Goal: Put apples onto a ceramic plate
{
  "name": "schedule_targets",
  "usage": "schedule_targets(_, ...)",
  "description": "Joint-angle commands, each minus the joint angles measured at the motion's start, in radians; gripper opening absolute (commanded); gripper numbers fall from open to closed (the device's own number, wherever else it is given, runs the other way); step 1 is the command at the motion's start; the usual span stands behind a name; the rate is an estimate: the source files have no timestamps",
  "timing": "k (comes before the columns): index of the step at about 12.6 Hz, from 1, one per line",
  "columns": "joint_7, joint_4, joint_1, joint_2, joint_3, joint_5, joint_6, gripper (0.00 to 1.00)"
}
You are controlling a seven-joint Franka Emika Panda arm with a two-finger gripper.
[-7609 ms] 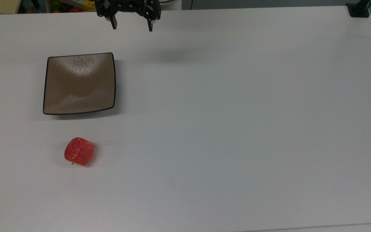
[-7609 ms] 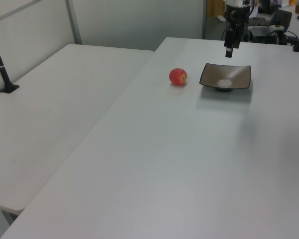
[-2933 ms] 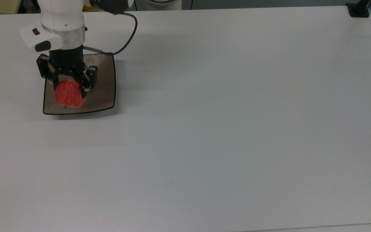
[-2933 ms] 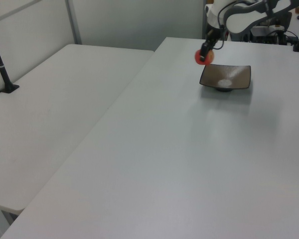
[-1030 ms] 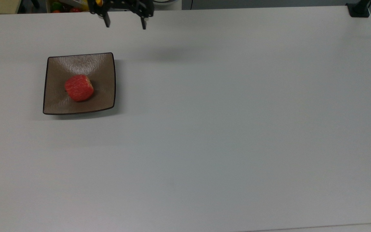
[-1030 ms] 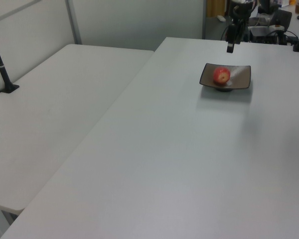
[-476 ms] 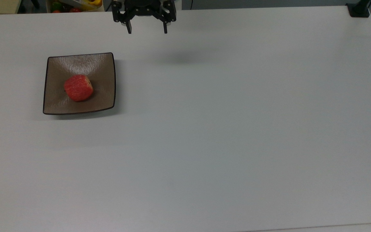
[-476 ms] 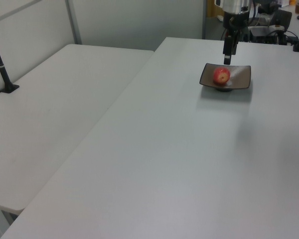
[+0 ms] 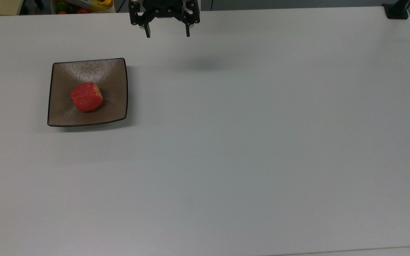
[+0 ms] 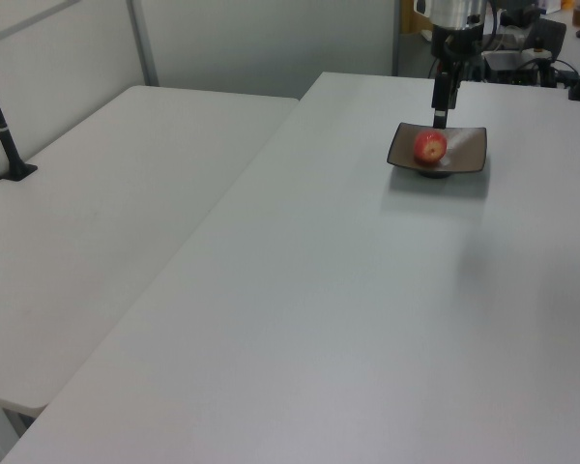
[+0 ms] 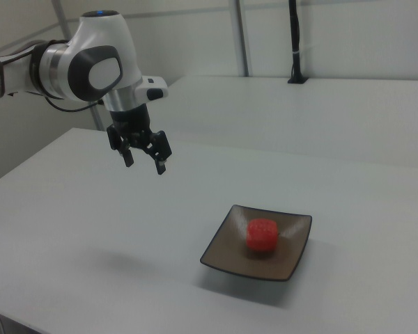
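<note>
Gripper (image 9: 167,35) (image 11: 145,164) released, fingers spread, empty, raised above desk (image 9: 247,142) near far edge in top view, well apart from plate. Plate (image 9: 114,76) (image 10: 469,147) (image 11: 226,247) toward far-left corner in top view. Apple (image 9: 87,97) (image 10: 429,146) (image 11: 262,234) rests near plate centre.

The robot arm is up in the air.
Its white arm bends down to a black claw (image 11: 145,162). The claw (image 9: 167,35) points down, its two fingers (image 11: 127,158) spread wide apart, holding nothing.
</note>
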Motion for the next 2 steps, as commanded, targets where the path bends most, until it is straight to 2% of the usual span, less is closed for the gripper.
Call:
schedule_targets(1, 0.008, 0.002, 0.035, -0.006, -0.032, 0.008, -0.004, 1.00)
schedule_targets(2, 0.008, 0.002, 0.034, -0.007, -0.032, 0.008, -0.004, 1.00)
